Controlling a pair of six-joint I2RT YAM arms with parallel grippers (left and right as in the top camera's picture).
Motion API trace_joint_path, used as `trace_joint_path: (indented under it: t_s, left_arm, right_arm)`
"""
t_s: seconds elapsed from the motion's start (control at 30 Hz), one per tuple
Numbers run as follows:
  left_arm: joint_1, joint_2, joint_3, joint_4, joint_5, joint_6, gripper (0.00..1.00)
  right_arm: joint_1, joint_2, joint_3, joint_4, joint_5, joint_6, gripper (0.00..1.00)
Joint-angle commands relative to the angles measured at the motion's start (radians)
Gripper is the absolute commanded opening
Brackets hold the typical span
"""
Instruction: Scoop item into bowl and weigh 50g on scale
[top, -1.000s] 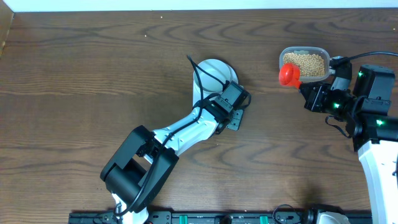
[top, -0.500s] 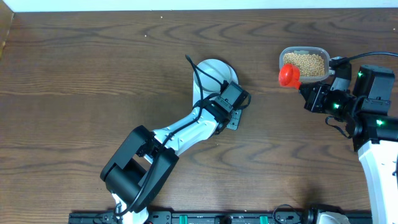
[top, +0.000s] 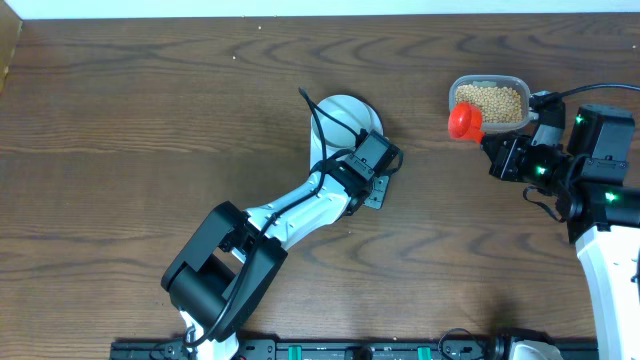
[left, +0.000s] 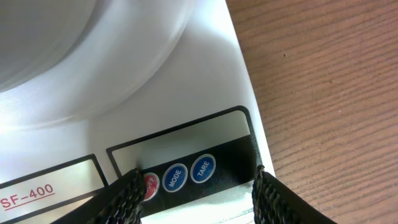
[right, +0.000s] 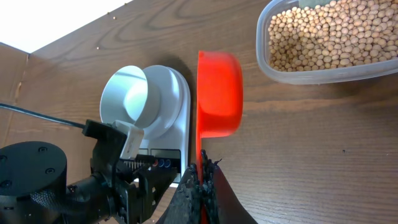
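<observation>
writing on the scale (left: 186, 93): "SF-400" is printed in red and underlined, close beside one left finger. Two blue buttons are marked "MODE" and "TARE". A red button next to them is half covered by that finger, so its label can't really be read.
display (left: 180, 140): a grey window is set just beyond the buttons, further out from the left fingertips.
left gripper (left: 198, 193): the jaws are held apart and nothing is clamped. The button strip is framed right between the fingertips. Whether the scale is touched can't be told.
bowl (right: 134, 99): it's parked on the scale, out ahead of the left fingertips and past the display.
right gripper (right: 200, 175): the fingers are pinched together on the handle of a red scoop (right: 219, 93), with the cup stuck straight out ahead of them.
beans (right: 323, 37): they're piled in a clear tub (right: 311, 76), ahead of the right gripper and just off one side of the scoop's cup.
scale and bowl vs scoop: both are found on the other side of the cup from the tub, well apart from the tub.
in the way: from overhead most of the scale is hidden under the left arm (top: 300, 210), and a black cable (top: 318, 118) is draped across the bowl.
table (top: 150, 120): dark wood grain, and everything is set on it.
</observation>
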Motion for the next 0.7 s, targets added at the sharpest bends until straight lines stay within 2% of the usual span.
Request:
trace_joint_path:
  t_s: [0.0, 0.67]
  left_arm:
    - [0.007, 0.032, -0.014, -0.009, 0.029, 0.010, 0.58]
    - [0.007, 0.033, -0.014, -0.010, 0.071, 0.036, 0.58]
  right_arm:
    - [-0.005, -0.013, 0.019, -0.001, 0.001, -0.022, 0.01]
    - [-0.005, -0.013, 0.019, -0.005, 0.001, -0.029, 0.01]
